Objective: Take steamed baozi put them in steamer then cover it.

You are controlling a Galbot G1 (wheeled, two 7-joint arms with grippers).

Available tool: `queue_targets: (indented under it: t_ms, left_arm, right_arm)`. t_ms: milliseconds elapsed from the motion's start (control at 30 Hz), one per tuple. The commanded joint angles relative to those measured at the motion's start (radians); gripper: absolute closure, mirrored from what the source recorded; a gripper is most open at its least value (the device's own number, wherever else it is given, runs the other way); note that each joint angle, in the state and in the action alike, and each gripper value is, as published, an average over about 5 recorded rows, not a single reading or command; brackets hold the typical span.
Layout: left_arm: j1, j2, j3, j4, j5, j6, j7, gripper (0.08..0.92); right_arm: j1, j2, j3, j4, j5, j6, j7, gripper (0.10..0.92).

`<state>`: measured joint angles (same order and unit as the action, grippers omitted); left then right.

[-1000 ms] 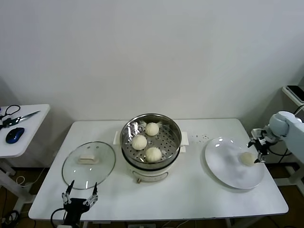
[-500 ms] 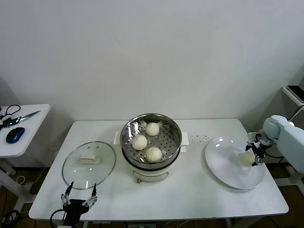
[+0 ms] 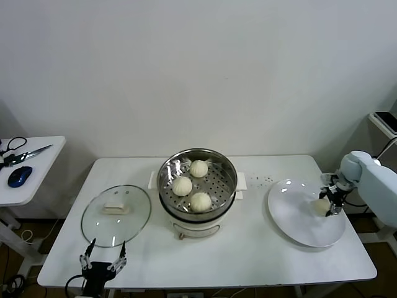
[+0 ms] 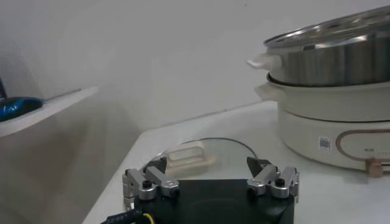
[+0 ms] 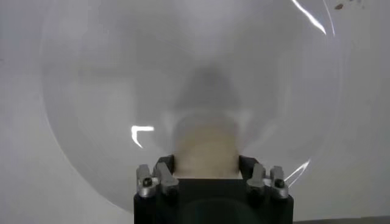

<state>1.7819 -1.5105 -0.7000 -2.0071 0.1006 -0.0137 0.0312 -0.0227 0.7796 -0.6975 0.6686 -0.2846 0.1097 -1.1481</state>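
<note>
Three steamed baozi [image 3: 182,185] lie on the perforated floor of the steel steamer [image 3: 197,152], which stands at the table's middle. A fourth baozi [image 3: 320,206] lies on the white plate [image 3: 298,220] at the right. My right gripper [image 3: 329,200] is down on it, fingers pressed against both its sides; in the right wrist view the baozi [image 5: 206,146] fills the gap of the gripper [image 5: 206,167]. The glass cover [image 3: 116,217] lies flat left of the steamer. My left gripper [image 3: 103,253] hangs open at the table's front edge, just before the cover [image 4: 201,146].
A small side table [image 3: 43,167] at the far left carries scissors [image 3: 28,153] and a blue mouse [image 3: 20,176]. A dark object [image 3: 386,120] sits on a stand at the far right. The steamer's white pot base [image 4: 335,122] rises close to the left gripper.
My right gripper has come down over the baozi on the plate and its fingers have closed in against it. The left arm has not moved.
</note>
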Motion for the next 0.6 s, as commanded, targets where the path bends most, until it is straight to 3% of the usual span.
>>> queue_targets:
  t_ms: [33,233,600]
  left_arm:
    - [0.002,0.003,0.002,-0.005,-0.002,-0.001,0.001,0.177]
    - [-0.005,0.008,0.017,-0.014,-0.003,-0.001,0.003,0.177]
    - [0.008,0.019,0.051,-0.031,-0.009,-0.015,0.006,0.177]
  right_arm:
    - [0.103,-0.032,-0.131,0.066,0.118,-0.031,-0.004,0.352]
    - [0.472,-0.014,-0.488,0.157,0.467,-0.134,-0.006,0.346]
    - [0.928,0.234,-1.024,0.319,1.041,-0.278,0.029,0.338]
